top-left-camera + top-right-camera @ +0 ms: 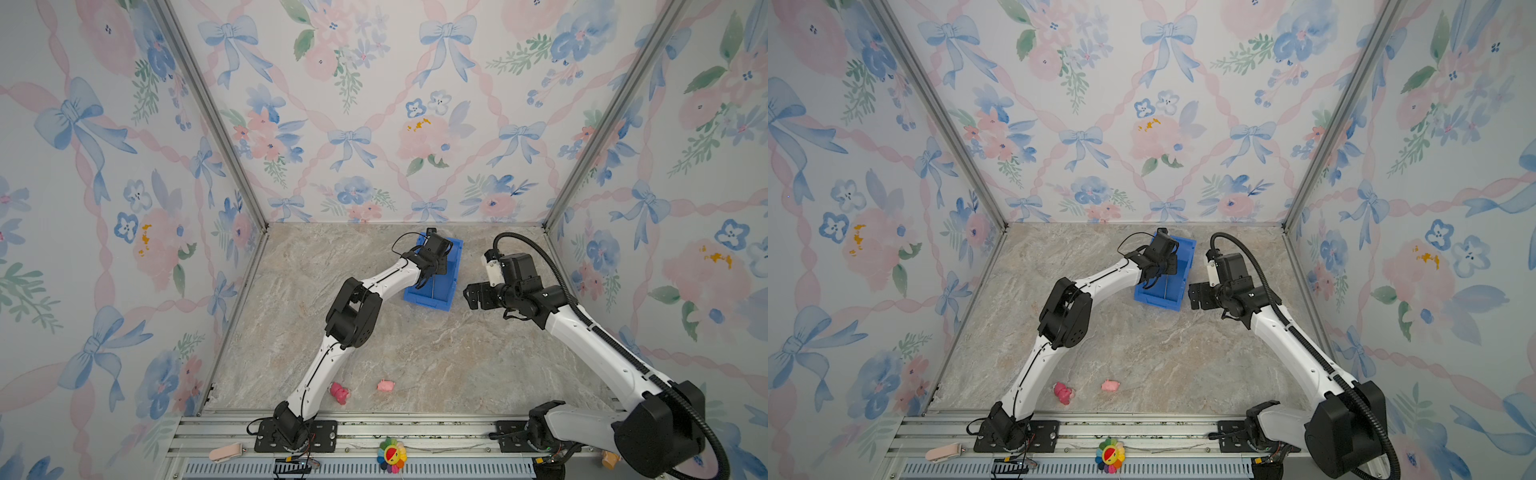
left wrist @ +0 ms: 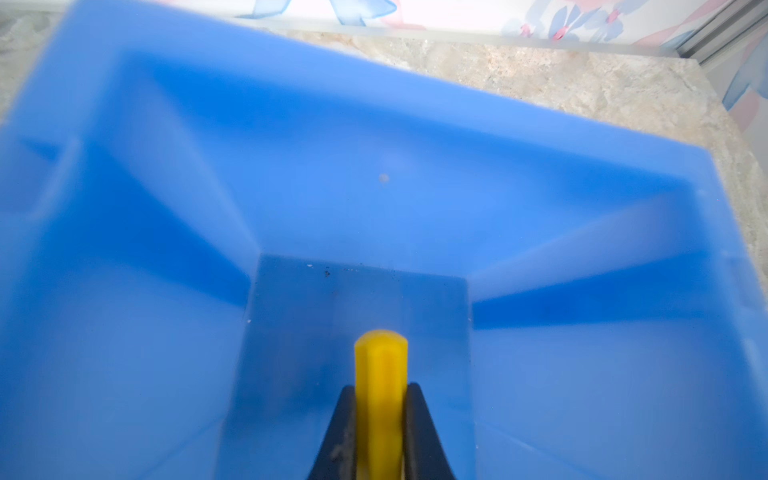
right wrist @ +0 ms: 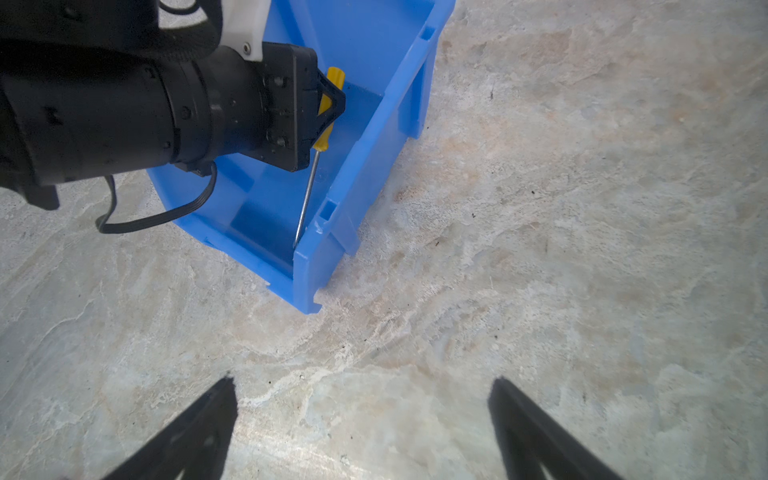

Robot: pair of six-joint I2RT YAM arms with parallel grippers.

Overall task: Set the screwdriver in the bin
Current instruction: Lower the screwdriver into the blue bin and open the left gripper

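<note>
The desk (image 1: 415,353), topped in a beige and grey marble pattern, is enclosed on three sides by walls (image 1: 374,124) papered with blue bows, pink ribbons and flowers, and aluminium posts are set at its two back corners. An aluminium rail (image 1: 374,432) is fitted along the front edge, and both arm bases are bolted to it. The bin (image 1: 430,300) is placed near the back edge, slightly right of the middle, with its low lip turned toward the front edge. The screwdriver (image 3: 311,183) is clamped by its yellow handle in the jaws of the left gripper (image 2: 380,395) above the bin's inside. Its thin shaft is pointed down toward the low lip; whether the tip touches the bin cannot be told. The right gripper (image 3: 363,386) is poised just beside the bin, toward the right edge, its jaws spread wide over bare desk. A darker pink toy (image 1: 339,392) and a paler pink toy (image 1: 385,385) are seen near the front edge, well apart from the bin, and a rainbow flower toy (image 1: 392,454) is laid on the rail.
</note>
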